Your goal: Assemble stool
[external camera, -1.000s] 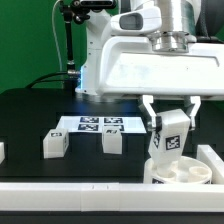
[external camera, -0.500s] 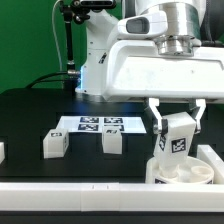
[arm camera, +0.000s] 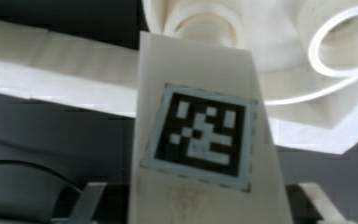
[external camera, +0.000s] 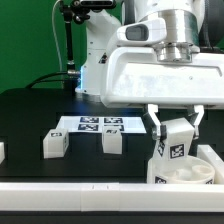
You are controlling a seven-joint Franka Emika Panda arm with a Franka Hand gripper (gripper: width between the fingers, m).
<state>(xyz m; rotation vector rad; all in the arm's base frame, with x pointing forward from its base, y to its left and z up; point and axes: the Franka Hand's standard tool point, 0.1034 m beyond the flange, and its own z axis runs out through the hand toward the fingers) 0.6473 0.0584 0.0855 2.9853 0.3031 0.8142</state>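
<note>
the seat point(external camera: 186, 172) sits at the front corner of the table point(external camera: 25, 120) on the exterior view's right, its lower part cut off by the white rail point(external camera: 70, 187) along the front edge. the gripper point(external camera: 175, 128) pinches a leg point(external camera: 172, 146) near upright by its sides, directly over the seat; whether the leg's lower end touches the seat is too hidden to tell.

Marker board point(external camera: 100, 124) flat on black table point(external camera: 30, 120), green backdrop point(external camera: 25, 40)
</note>
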